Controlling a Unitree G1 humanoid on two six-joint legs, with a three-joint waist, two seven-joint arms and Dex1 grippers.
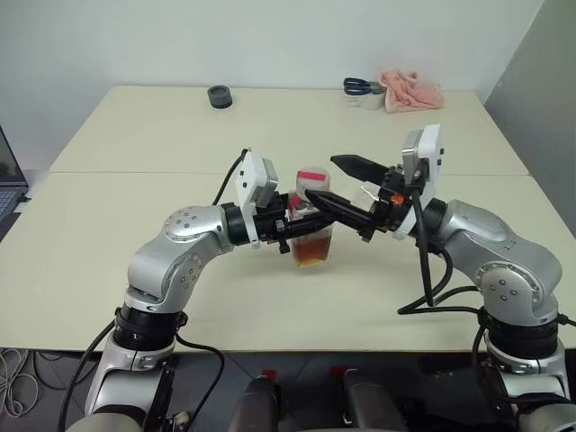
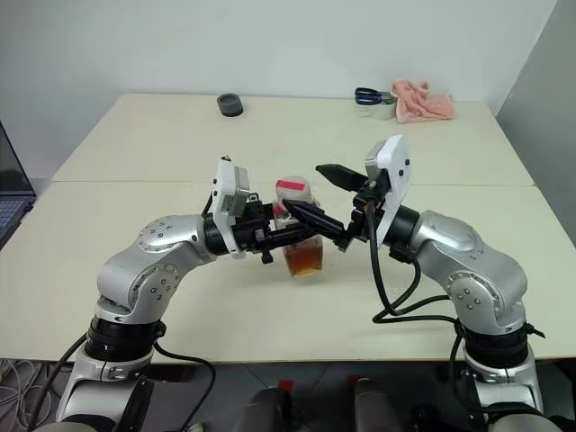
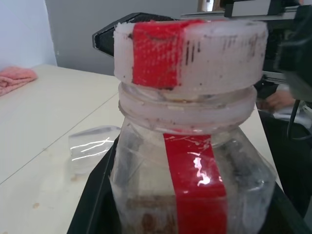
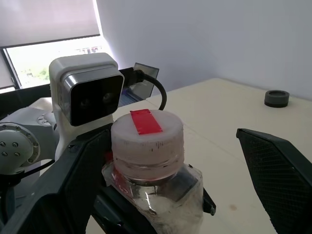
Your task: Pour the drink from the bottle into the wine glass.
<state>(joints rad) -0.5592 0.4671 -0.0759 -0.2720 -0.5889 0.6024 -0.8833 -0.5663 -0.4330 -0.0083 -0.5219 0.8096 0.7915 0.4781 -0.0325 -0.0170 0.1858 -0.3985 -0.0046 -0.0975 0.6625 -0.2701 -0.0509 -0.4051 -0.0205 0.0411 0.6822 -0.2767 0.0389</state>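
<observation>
— Where's the bottle (image 1: 311, 225)?
— Center frame, upright, lifted above the cream table (image 1: 135, 144), clenched in the left hand (image 1: 290, 225). Amber drink (image 1: 312, 247) fills its lower part; a white cap (image 1: 312, 176) with a red strip tops it.

— And the right hand (image 1: 328, 183)?
— Released, fingers spread wide, one on each side of the cap, neither seen pressing it.

— Anything further out?
— At the table's far edge: a dark round object (image 1: 220, 96) upper left of center, blue-handled scissors (image 1: 357, 86) and a pink cloth (image 1: 411, 91) upper right.
</observation>
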